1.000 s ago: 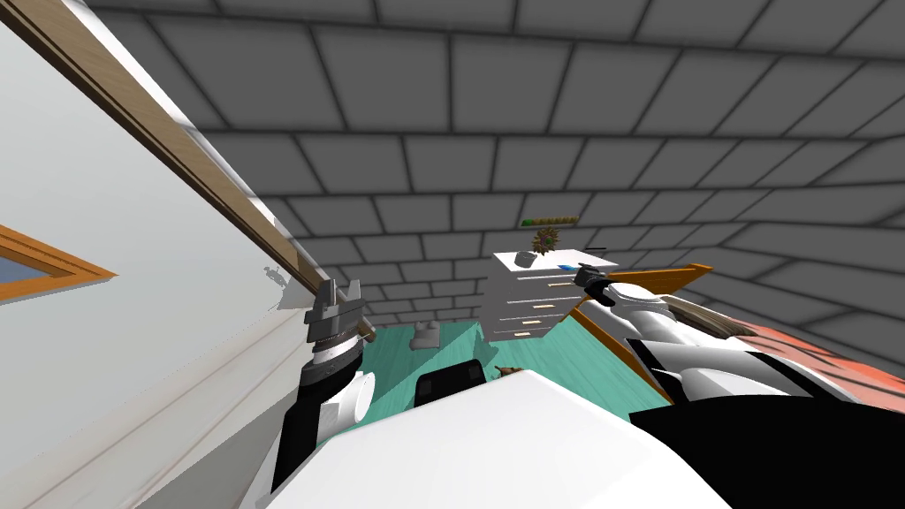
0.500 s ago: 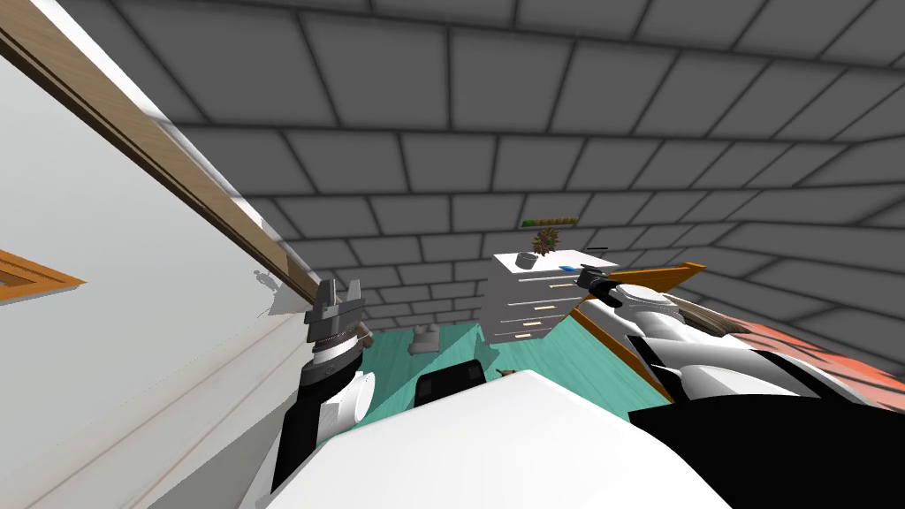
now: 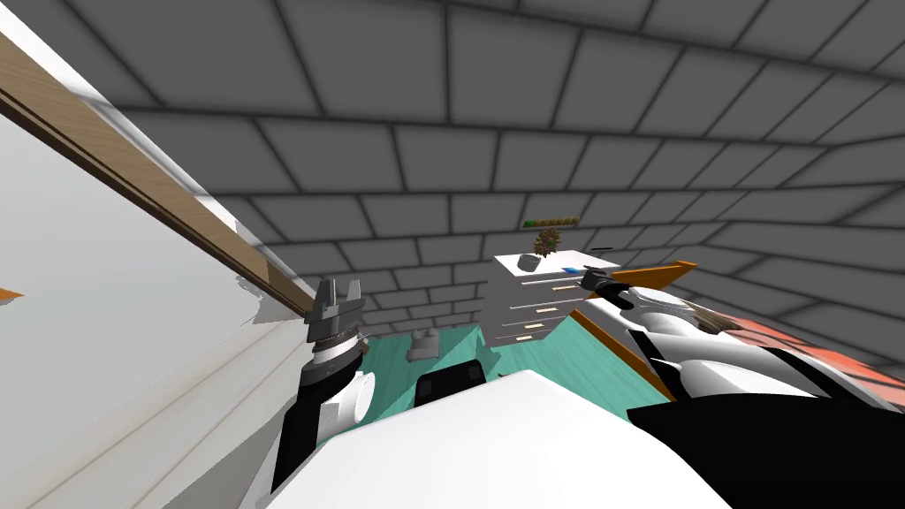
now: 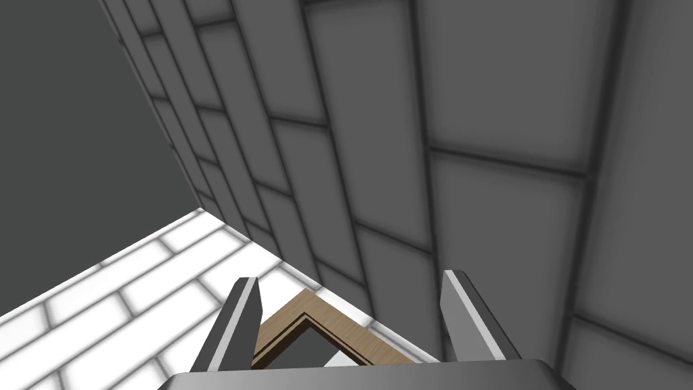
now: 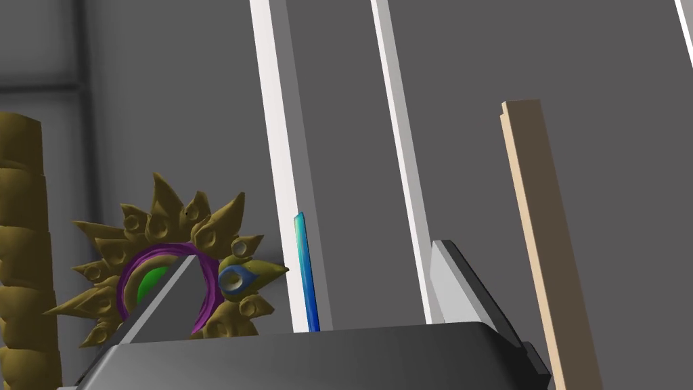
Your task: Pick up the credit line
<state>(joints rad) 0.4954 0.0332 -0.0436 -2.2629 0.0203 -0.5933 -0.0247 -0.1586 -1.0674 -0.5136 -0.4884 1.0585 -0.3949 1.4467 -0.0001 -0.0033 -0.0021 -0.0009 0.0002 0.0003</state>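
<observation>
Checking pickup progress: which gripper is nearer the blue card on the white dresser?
Right. The right gripper is at the dresser, blue card ahead between its open fingers; the left gripper is far off, by the wall.

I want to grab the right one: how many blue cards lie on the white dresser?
1. The blue card lies on top of the white dresser, just ahead of the open right gripper. That gripper hides part of the top, so another may be hidden.

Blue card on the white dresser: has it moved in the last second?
No: the blue card keeps its spot on top of the white dresser, right of the grey bowl.
</observation>
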